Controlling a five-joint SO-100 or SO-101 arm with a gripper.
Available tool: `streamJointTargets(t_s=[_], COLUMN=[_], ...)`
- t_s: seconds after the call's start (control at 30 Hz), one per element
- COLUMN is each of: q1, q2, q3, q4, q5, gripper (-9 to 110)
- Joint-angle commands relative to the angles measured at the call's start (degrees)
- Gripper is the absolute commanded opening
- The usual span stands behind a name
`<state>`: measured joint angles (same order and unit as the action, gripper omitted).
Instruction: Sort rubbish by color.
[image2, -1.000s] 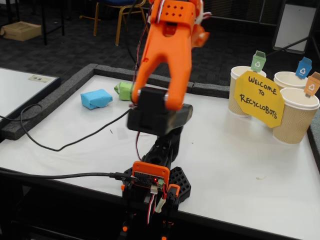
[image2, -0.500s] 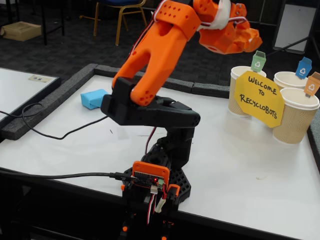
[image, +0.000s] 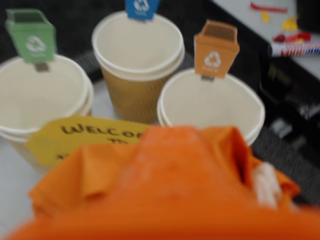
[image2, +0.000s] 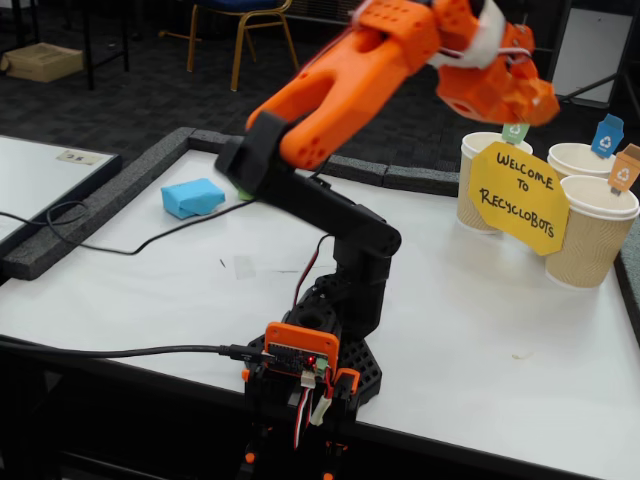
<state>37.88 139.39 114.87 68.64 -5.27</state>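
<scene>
We see the orange arm (image2: 340, 85) stretched up and to the right in the fixed view, with its tool (image2: 520, 100) hanging just above the cup with the green tag (image2: 480, 180). The tool is blurred in both views and we cannot tell how far its jaws are apart, but it is most likely holding something.

The light blue paper lump (image2: 192, 197) lies on the white bench (image2: 470, 330) near the far left edge, well apart from the cups. A sliver of green (image2: 243, 192) shows just right of it, behind the arm's dark joint; we cannot tell what it is.

In the wrist view three cups stand below the tool: green tag (image: 31, 35) left, blue tag (image: 141, 7) middle, orange tag (image: 215, 50) right. All three look empty. The yellow sign (image: 80, 137) leans against their front.
</scene>
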Motion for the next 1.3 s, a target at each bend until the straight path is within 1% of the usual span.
streamJointTargets(t_s=[0.0,0.13,0.3,0.53,0.8,1.27], q1=[2.4,3.3,4.0,4.0,6.4,8.2], q2=[-8.5,-15.7,-23.0,-25.7,-33.4,-38.2], q3=[-6.4,-10.8,-17.8,-23.4,-28.5,-33.1], q4=[-5.9,-8.6,-9.1,-10.0,-10.2,-10.5], q5=[-1.9,-2.2,-3.0,-3.7,-4.0,-4.1], gripper=[0,0,0,0,0,0])
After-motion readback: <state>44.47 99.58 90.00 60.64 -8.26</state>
